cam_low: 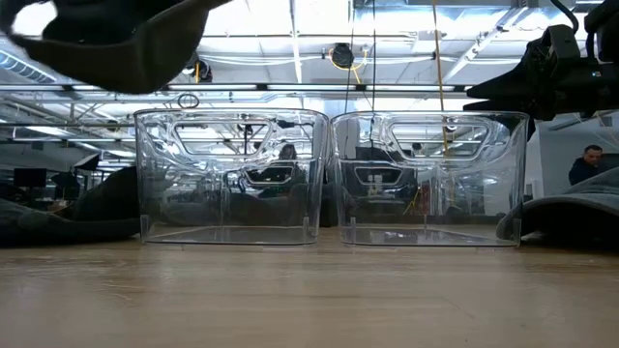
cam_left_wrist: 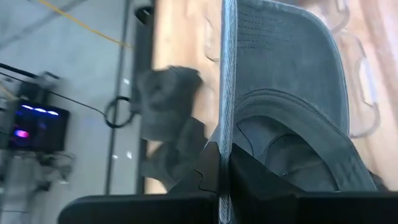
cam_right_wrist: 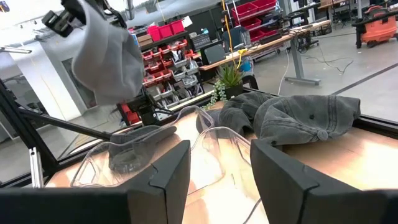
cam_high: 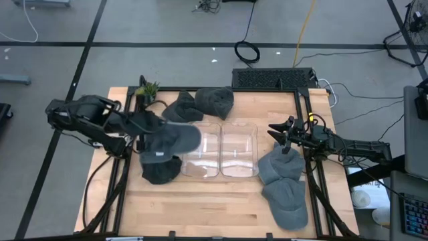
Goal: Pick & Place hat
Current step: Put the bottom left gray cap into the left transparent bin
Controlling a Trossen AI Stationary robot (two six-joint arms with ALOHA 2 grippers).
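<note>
Overhead, my left gripper (cam_high: 155, 137) is clamped on a grey hat (cam_high: 170, 138), carrying it above the table's left side at the near edge of the left clear bin (cam_high: 200, 150); the right clear bin (cam_high: 241, 150) sits just beside it. My right gripper (cam_high: 284, 137) waits half-spread and empty over two more hats (cam_high: 282, 181). From table height, the carried hat (cam_low: 106, 39) hangs high, clear of the left bin's rim (cam_low: 230, 114). Through the left wrist camera, the fingers (cam_left_wrist: 211, 180) pinch the hat's brim (cam_left_wrist: 227, 93) edge-on. Through the right wrist camera, the lifted hat (cam_right_wrist: 109, 53) dangles above the bins. I judge the best move is centring over the left bin before lowering and releasing.
</note>
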